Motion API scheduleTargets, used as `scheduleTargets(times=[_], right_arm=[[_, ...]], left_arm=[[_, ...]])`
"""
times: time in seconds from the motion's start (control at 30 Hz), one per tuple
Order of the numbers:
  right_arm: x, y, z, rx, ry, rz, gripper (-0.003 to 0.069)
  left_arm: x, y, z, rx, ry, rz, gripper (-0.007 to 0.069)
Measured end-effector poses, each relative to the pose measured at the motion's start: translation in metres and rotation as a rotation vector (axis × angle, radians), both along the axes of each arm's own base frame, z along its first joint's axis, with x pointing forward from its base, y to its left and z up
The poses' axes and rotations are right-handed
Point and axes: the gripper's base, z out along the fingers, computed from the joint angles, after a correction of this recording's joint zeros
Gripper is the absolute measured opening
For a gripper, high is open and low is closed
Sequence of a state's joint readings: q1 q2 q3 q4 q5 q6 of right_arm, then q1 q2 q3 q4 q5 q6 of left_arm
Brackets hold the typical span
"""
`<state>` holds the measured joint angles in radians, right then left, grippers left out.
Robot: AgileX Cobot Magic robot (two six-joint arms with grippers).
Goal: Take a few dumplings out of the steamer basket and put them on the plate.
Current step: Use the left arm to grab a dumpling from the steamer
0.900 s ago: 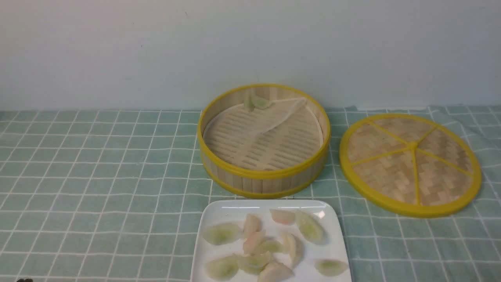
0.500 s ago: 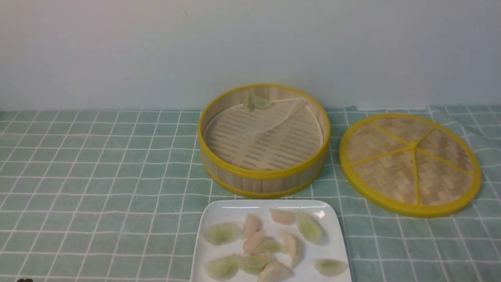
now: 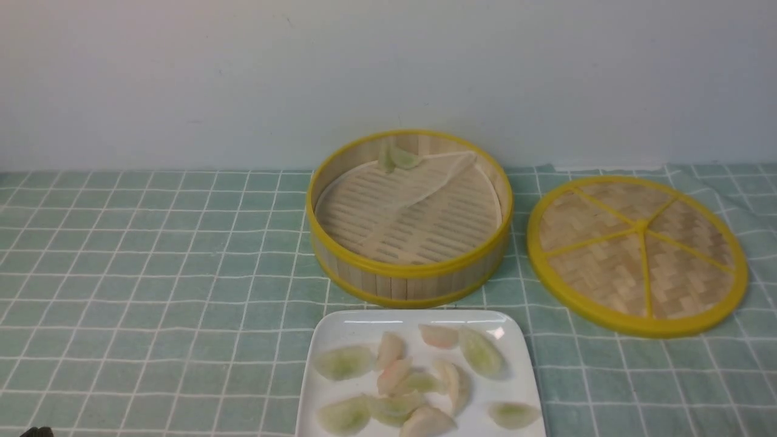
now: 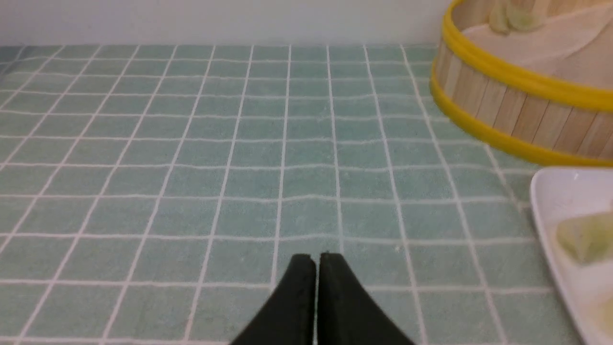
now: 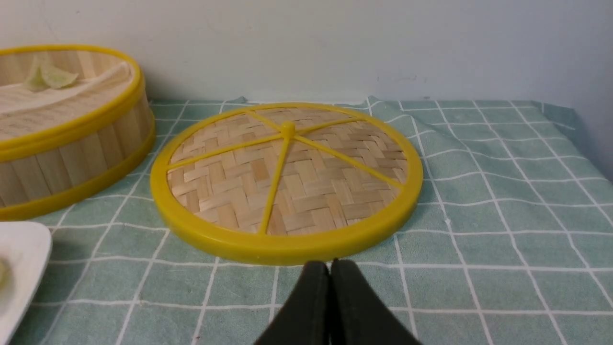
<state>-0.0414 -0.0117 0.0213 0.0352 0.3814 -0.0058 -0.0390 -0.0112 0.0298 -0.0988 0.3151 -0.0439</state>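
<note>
The steamer basket (image 3: 410, 276) stands at the table's middle back, with a folded whitish liner and two pale green dumplings (image 3: 397, 158) against its far wall. The white plate (image 3: 346, 325) lies in front of it and holds several green and pink dumplings (image 3: 479, 351). My left gripper (image 4: 316, 258) is shut and empty, low over the cloth to the left of the plate (image 4: 550, 191) and basket (image 4: 507, 110). My right gripper (image 5: 329, 263) is shut and empty, just in front of the lid's near rim. A dark bit of the left gripper shows at the front view's bottom left corner (image 3: 37, 432).
The flat woven lid (image 3: 637, 255) with yellow rim and spokes lies right of the basket; it also shows in the right wrist view (image 5: 287, 182). A green checked cloth (image 3: 152, 273) covers the table. A pale wall stands close behind the basket.
The dark bit of the left gripper at the bottom left corner of the front view has shifted slightly. Basket, plate, dumplings and lid have not moved.
</note>
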Motion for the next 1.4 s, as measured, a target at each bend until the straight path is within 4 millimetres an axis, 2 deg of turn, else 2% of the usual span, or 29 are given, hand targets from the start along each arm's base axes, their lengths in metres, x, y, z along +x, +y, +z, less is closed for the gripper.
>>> scheduleTargets(times=[0.03, 0.23, 0.3, 0.37, 0.47, 0.5, 0.53, 0.6, 0.63, 0.7, 0.77, 0.8, 0.83, 0.87, 0.9, 0.93, 0.97, 1.0, 1.03, 1.07, 1.1, 1.13, 1.17, 1.2, 1.23, 1.27, 1.3, 1.33, 1.4], right_arm=[[0.000, 0.000, 0.000, 0.000, 0.000, 0.000, -0.0014], [0.000, 0.000, 0.000, 0.000, 0.000, 0.000, -0.0014], [0.000, 0.000, 0.000, 0.000, 0.000, 0.000, -0.0014], [0.000, 0.000, 0.000, 0.000, 0.000, 0.000, -0.0014], [0.000, 0.000, 0.000, 0.000, 0.000, 0.000, -0.0014], [0.000, 0.000, 0.000, 0.000, 0.000, 0.000, -0.0014], [0.000, 0.000, 0.000, 0.000, 0.000, 0.000, -0.0014], [0.000, 0.000, 0.000, 0.000, 0.000, 0.000, -0.0014], [0.000, 0.000, 0.000, 0.000, 0.000, 0.000, -0.0014], [0.000, 0.000, 0.000, 0.000, 0.000, 0.000, -0.0014], [0.000, 0.000, 0.000, -0.002, 0.000, 0.000, -0.0014], [0.000, 0.000, 0.000, -0.003, 0.000, 0.001, -0.0014], [0.000, 0.000, 0.000, -0.003, 0.000, 0.001, -0.0014], [0.000, 0.000, 0.000, -0.003, 0.000, 0.001, -0.0014], [0.000, 0.000, 0.000, -0.003, 0.000, 0.001, -0.0014], [0.000, 0.000, 0.000, -0.003, 0.000, 0.001, -0.0014], [0.000, 0.000, 0.000, -0.003, 0.000, 0.001, -0.0014], [0.000, 0.000, 0.000, -0.003, 0.000, 0.001, -0.0014], [0.000, 0.000, 0.000, -0.003, 0.000, 0.001, -0.0014], [0.000, 0.000, 0.000, -0.003, 0.000, 0.001, -0.0014], [0.000, 0.000, 0.000, -0.003, 0.000, 0.001, -0.0014], [0.000, 0.000, 0.000, -0.003, 0.000, 0.001, -0.0014], [0.000, 0.000, 0.000, -0.003, 0.000, 0.001, -0.0014], [0.000, 0.000, 0.000, -0.003, 0.000, 0.001, -0.0014], [0.000, 0.000, 0.000, -0.003, 0.000, 0.001, -0.0014], [0.000, 0.000, 0.000, -0.003, 0.000, 0.001, -0.0014], [0.000, 0.000, 0.000, -0.003, 0.000, 0.001, -0.0014], [0.000, 0.000, 0.000, -0.003, 0.000, 0.001, -0.0014], [0.000, 0.000, 0.000, -0.003, 0.000, 0.001, -0.0014]], left_arm=[[0.000, 0.000, 0.001, 0.000, -0.008, 0.001, -0.0006], [0.002, 0.005, 0.034, -0.391, -0.352, 0.076, -0.0006], [-0.001, 0.012, 0.049, -0.459, -0.526, 0.118, -0.0006], [-0.005, 0.014, 0.066, -0.487, -0.607, 0.121, -0.0006], [-0.004, 0.008, 0.107, -0.454, -0.554, 0.071, -0.0006], [-0.004, 0.008, 0.107, -0.451, -0.555, 0.070, -0.0006], [0.002, 0.004, 0.121, -0.423, -0.470, 0.048, -0.0006], [0.029, -0.007, 0.150, -0.329, -0.126, -0.008, -0.0006], [0.031, -0.008, 0.149, -0.311, -0.074, -0.017, -0.0006], [0.067, -0.017, 0.163, -0.205, 0.262, -0.084, -0.0006], [0.092, -0.021, 0.164, -0.129, 0.449, -0.142, -0.0006], [0.112, -0.023, 0.164, -0.094, 0.559, -0.181, -0.0006], [0.115, -0.024, 0.164, -0.082, 0.574, -0.192, -0.0006], [0.140, -0.027, 0.162, -0.047, 0.670, -0.242, -0.0006], [0.167, -0.029, 0.161, -0.029, 0.719, -0.279, -0.0006], [0.182, -0.031, 0.161, -0.019, 0.737, -0.308, -0.0006], [0.185, -0.032, 0.161, -0.017, 0.741, -0.313, -0.0006], [0.222, -0.038, 0.161, 0.004, 0.747, -0.361, -0.0006], [0.232, -0.041, 0.162, 0.018, 0.743, -0.380, -0.0006], [0.253, -0.046, 0.162, 0.038, 0.735, -0.407, -0.0006], [0.256, -0.048, 0.162, 0.039, 0.734, -0.410, -0.0006], [0.281, -0.059, 0.162, 0.063, 0.728, -0.453, -0.0006], [0.281, -0.061, 0.162, 0.066, 0.729, -0.458, -0.0006], [0.311, -0.076, 0.160, 0.088, 0.738, -0.509, -0.0006], [0.310, -0.078, 0.160, 0.090, 0.743, -0.515, -0.0006], [0.335, -0.094, 0.156, 0.118, 0.759, -0.558, -0.0006], [0.337, -0.096, 0.155, 0.119, 0.762, -0.563, -0.0006], [0.355, -0.111, 0.150, 0.159, 0.784, -0.585, -0.0006], [0.377, -0.130, 0.142, 0.208, 0.799, -0.587, -0.0006]])
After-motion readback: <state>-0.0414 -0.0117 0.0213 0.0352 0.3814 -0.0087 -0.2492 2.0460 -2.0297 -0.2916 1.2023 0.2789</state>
